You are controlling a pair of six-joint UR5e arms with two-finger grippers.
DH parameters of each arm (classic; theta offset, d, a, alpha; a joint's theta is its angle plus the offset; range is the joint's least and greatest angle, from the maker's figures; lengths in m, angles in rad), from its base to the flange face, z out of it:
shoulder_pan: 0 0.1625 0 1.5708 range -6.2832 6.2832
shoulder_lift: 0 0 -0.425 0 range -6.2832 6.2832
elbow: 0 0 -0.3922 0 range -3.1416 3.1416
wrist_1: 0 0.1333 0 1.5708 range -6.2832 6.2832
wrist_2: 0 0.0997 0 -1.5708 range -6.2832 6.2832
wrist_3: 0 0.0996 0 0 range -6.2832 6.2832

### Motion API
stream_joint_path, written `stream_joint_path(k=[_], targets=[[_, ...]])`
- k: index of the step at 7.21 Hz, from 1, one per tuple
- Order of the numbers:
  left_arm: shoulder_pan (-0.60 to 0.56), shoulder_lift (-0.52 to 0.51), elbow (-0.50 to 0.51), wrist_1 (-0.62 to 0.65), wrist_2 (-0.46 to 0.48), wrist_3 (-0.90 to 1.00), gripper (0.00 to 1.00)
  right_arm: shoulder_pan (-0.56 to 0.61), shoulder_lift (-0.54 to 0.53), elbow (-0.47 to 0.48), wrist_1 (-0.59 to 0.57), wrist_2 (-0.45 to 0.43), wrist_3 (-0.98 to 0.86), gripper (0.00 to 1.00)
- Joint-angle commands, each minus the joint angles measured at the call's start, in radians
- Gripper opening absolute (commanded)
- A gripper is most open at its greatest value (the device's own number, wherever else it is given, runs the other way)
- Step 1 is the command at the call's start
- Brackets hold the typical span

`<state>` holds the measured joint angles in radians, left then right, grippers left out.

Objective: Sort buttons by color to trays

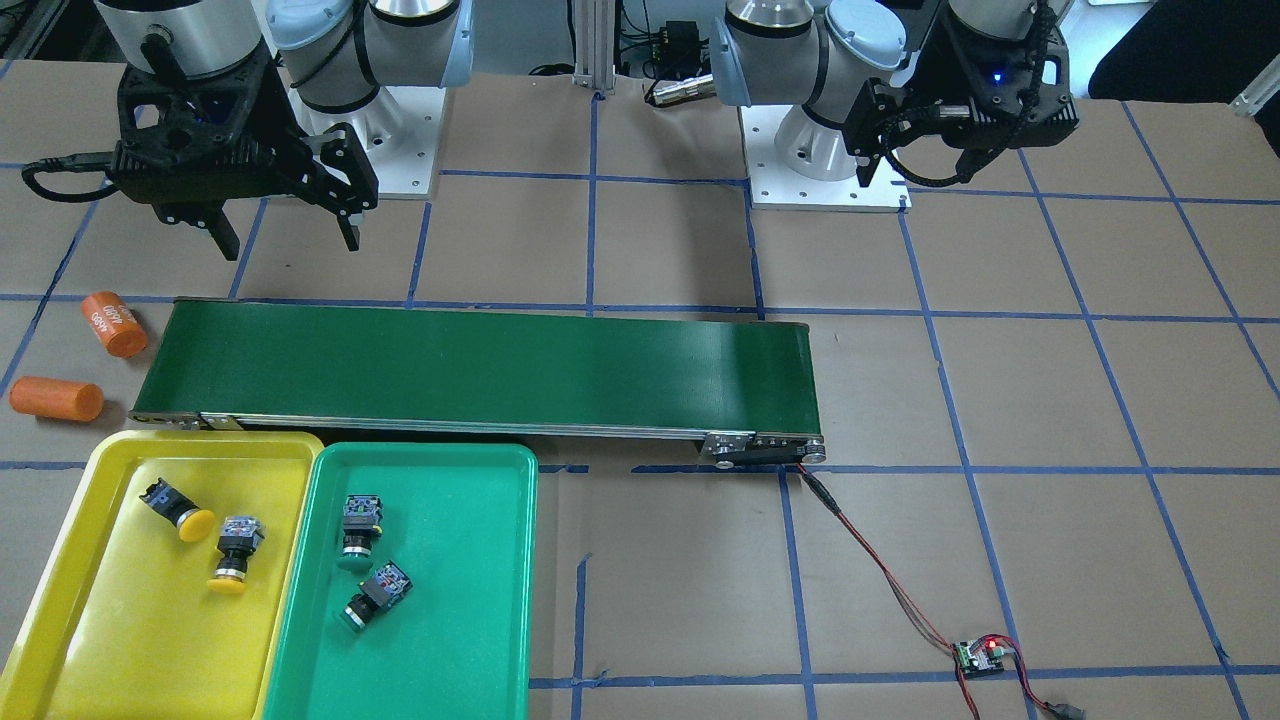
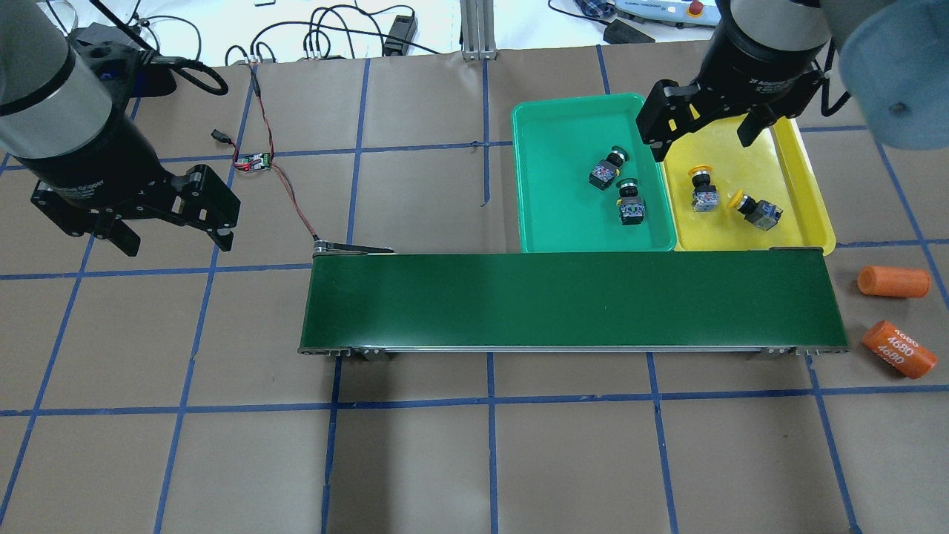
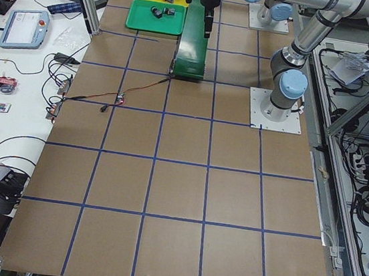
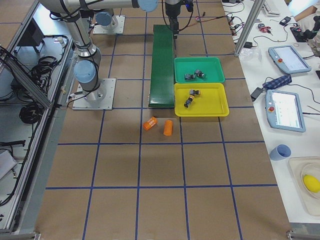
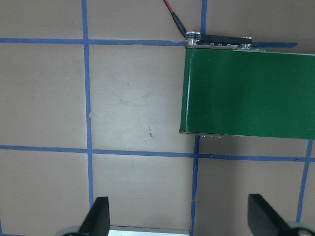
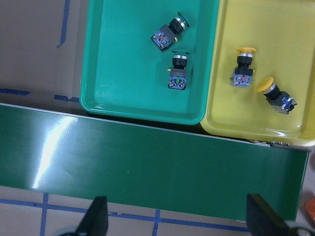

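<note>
Two yellow-capped buttons [image 2: 700, 191] [image 2: 755, 208] lie on their sides in the yellow tray [image 2: 812, 193]. Two green-capped buttons [image 2: 606, 169] [image 2: 630, 205] lie in the green tray [image 2: 556, 185] beside it. My right gripper [image 2: 700, 141] hangs open and empty above the conveyor beside the two trays. Its wrist view looks down on all the buttons, such as a green one [image 6: 178, 72] and a yellow one [image 6: 244, 70]. My left gripper [image 2: 176, 243] is open and empty too, high over bare table off the conveyor's left end, with its fingers [image 5: 98, 217] wide apart.
A long dark-green conveyor belt [image 2: 571, 300] runs across the table in front of the trays. Two orange cylinders [image 2: 893, 282] [image 2: 898, 348], one marked 4680, lie off its right end. A small circuit board [image 2: 252, 162] with red wires connects to the belt's left end.
</note>
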<state>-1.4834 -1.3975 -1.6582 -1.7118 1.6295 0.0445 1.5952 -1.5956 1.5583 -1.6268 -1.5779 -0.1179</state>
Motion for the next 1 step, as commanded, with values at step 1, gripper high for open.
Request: stream_joint_path(k=[1], targets=[[0.000, 0.002, 0.000, 0.000, 0.000, 0.000, 1.00, 0.000, -0.003, 0.000, 0.004, -0.004, 0.000, 1.00]])
